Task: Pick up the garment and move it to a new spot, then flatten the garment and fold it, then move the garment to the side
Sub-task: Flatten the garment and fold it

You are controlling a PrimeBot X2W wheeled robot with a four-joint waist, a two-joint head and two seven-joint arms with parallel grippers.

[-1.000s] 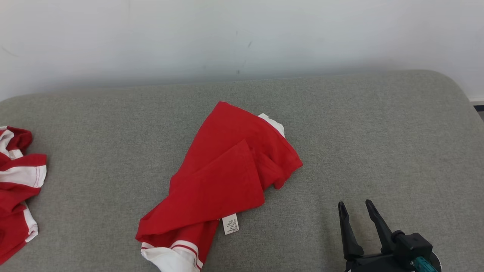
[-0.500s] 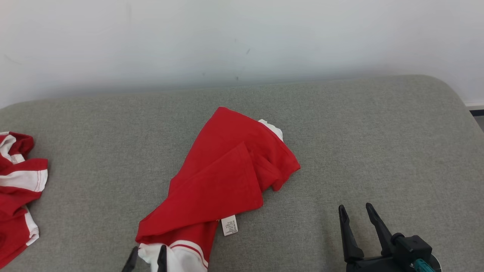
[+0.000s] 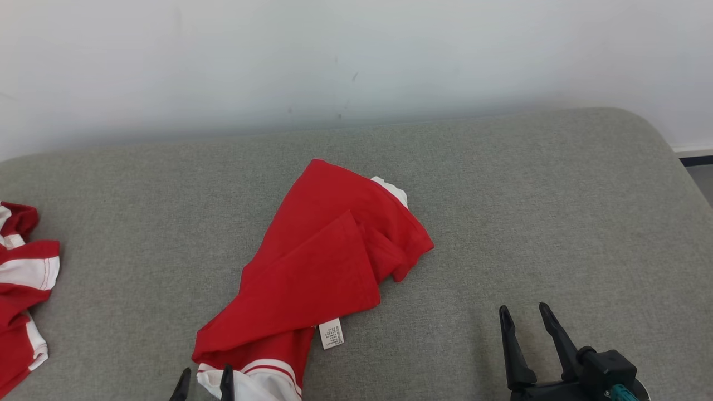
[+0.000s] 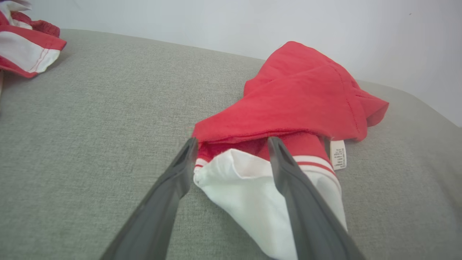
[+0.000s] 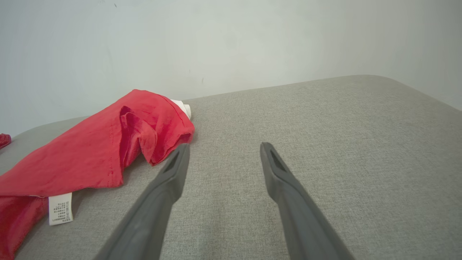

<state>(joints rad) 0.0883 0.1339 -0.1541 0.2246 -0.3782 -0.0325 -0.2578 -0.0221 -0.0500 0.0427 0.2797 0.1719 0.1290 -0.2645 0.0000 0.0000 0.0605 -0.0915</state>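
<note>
The garment lies crumpled near the middle of the grey cushion; it runs from a red peak on the side of the wall down to a white, red-striped end at the near edge; a red flap is folded over its middle; its white label pokes out from under that flap onto the cushion; a bit of white shows beside the peak. The left tool stands wide; its fingers sit either side of the white end, with the fabric loose between them, not pinched; the tips reach the flap's edge. The right tool is wide too and holds nothing; it is over bare cushion to the right of the garment, apart from it. A second red-and-white cloth lies bunched at the cushion's left edge, well apart from the garment.
</note>
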